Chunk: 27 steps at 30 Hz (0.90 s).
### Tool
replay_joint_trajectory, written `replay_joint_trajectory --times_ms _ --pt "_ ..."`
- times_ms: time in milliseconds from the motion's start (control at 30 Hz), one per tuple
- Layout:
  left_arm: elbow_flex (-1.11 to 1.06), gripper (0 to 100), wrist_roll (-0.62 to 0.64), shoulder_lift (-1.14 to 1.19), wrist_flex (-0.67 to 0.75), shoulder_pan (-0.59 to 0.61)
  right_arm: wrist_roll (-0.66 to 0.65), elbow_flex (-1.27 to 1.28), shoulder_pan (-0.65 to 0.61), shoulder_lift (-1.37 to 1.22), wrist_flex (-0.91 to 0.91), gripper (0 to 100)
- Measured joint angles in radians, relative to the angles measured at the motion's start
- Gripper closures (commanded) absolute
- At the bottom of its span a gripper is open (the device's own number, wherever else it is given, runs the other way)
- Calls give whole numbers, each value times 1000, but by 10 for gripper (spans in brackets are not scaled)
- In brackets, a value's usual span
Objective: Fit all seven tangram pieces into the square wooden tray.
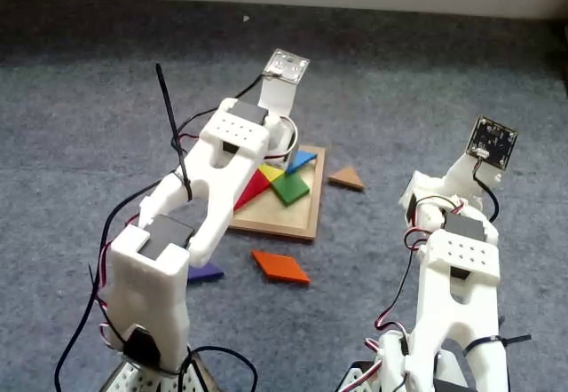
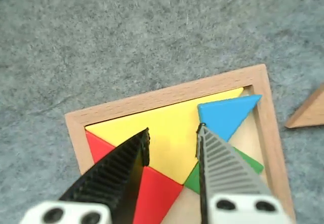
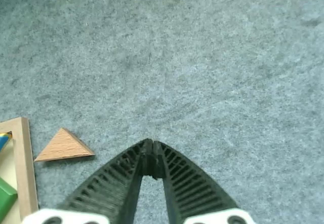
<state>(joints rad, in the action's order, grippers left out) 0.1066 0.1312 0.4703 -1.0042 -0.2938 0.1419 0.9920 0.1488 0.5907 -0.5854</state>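
The left jaws stand apart above the square wooden tray (image 2: 167, 96), over the yellow triangle (image 2: 167, 133). A red triangle (image 2: 157, 188), a green square (image 2: 195, 181) and a blue triangle (image 2: 225, 115) also lie in the tray. Seen from above, a plain wooden triangle (image 1: 346, 178) lies at the tray's 3 o'clock, an orange parallelogram (image 1: 280, 266) at 6 o'clock and a purple piece (image 1: 206, 272) at 7 o'clock. The right jaws are together over the grey table (image 3: 202, 57).
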Motion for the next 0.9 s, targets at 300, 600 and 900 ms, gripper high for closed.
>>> replay_joint_trajectory --times_ms 300,600,900 --pt "0 828 -3 0 -29 -66 0 0 0 0 0 985" --pt "3 832 -3 0 -44 -95 0 0 0 0 0 985" --pt "3 829 -3 -17 -115 -94 0 0 0 0 0 985"
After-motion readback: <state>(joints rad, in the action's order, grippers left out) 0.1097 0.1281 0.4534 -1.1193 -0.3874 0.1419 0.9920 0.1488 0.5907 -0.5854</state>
